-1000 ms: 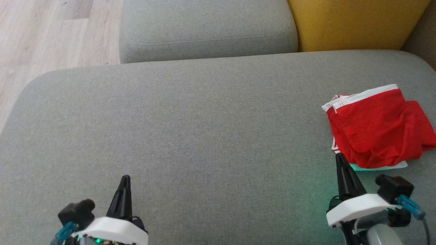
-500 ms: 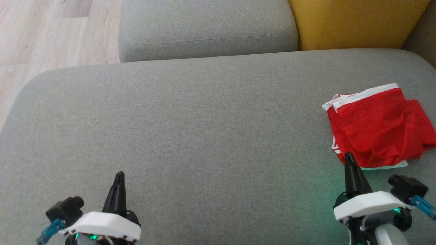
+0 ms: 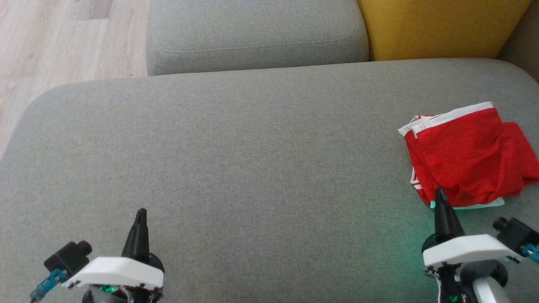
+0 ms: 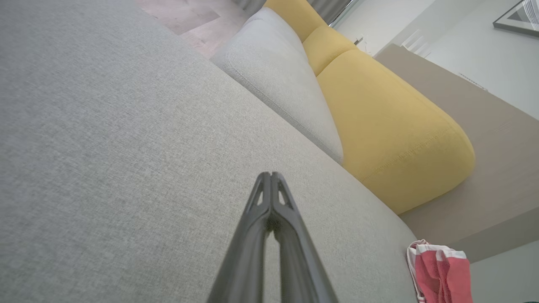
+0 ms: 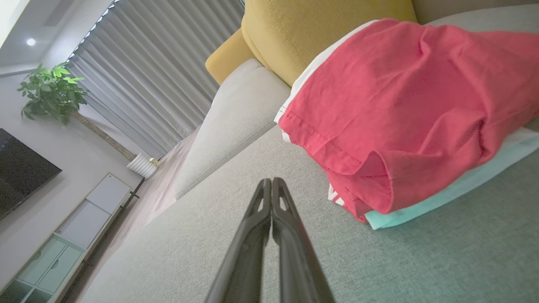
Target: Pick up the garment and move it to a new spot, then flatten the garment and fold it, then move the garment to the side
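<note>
The garment [image 3: 467,155], red with white trim, is seen folded on the right part of the grey sofa seat [image 3: 236,168], close to its right edge. Its long axis is laid roughly left to right in the head view, slightly tilted, with the white-banded edge turned to the far side, toward the yellow cushion [image 3: 438,29], and the rumpled red edge turned toward the robot. A pale mint layer [image 3: 476,205] is shown under that near edge. The right jaws are closed, finger against finger, with nothing gripped; they are held just beside the garment's near left corner, and a gap between tip and cloth is shown in the right wrist view. The left jaws are likewise closed on nothing and are held low over the bare seat, well apart from the garment. A grey cushion [image 3: 252,33] is set behind the seat, beside the yellow one, and a pale wood floor [image 3: 63,38] is seen at the far left. Grey curtains [image 5: 160,75], a plant [image 5: 50,90], a dark screen [image 5: 21,168] and a white cabinet [image 5: 76,227] are seen beyond.
</note>
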Robot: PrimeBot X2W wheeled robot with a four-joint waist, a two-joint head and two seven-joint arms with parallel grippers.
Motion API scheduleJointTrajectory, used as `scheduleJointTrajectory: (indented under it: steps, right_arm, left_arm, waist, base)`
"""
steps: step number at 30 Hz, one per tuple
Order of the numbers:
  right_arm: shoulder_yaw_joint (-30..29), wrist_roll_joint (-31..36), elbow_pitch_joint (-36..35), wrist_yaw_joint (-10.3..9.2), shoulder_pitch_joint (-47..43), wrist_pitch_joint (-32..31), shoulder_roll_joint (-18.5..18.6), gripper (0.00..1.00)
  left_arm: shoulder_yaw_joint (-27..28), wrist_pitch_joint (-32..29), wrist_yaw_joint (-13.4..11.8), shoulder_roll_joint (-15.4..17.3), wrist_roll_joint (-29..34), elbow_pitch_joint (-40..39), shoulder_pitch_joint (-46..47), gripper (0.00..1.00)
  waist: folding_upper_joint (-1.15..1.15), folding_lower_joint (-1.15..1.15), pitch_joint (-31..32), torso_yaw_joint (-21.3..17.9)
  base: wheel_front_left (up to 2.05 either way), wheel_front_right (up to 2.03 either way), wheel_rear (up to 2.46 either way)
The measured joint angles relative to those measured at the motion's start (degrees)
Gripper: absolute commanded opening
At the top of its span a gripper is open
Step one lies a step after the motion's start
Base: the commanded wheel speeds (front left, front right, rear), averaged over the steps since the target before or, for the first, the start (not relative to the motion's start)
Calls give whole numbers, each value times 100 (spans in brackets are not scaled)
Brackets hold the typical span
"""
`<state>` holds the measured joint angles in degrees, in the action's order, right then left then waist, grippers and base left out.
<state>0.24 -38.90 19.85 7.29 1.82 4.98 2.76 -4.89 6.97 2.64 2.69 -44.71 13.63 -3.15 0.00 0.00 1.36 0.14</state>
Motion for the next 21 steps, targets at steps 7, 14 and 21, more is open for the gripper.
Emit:
scheduleJointTrajectory:
  steps: [7, 14, 21]
  right_arm:
    - [-63, -399, -40, 0, 1, -76, -1, 0]
    - [-121, -870, -63, 0, 2, -157, -2, 0]
    - [-208, -1338, -92, 0, 5, -257, -4, 0]
  left_arm:
    - [32, -96, 43, 0, -367, 10, 15, 0]
    - [118, -197, 77, 0, -788, 47, 42, 0]
    - [201, -330, 100, 1, -1210, 66, 144, 0]
  waist:
    - [0, 0, -12, -1]
    - [0, 0, -25, -2]
    - [0, 0, -39, -4]
  base:
    - [0, 0, 0]
    - [0, 0, 0]
    - [0, 0, 0]
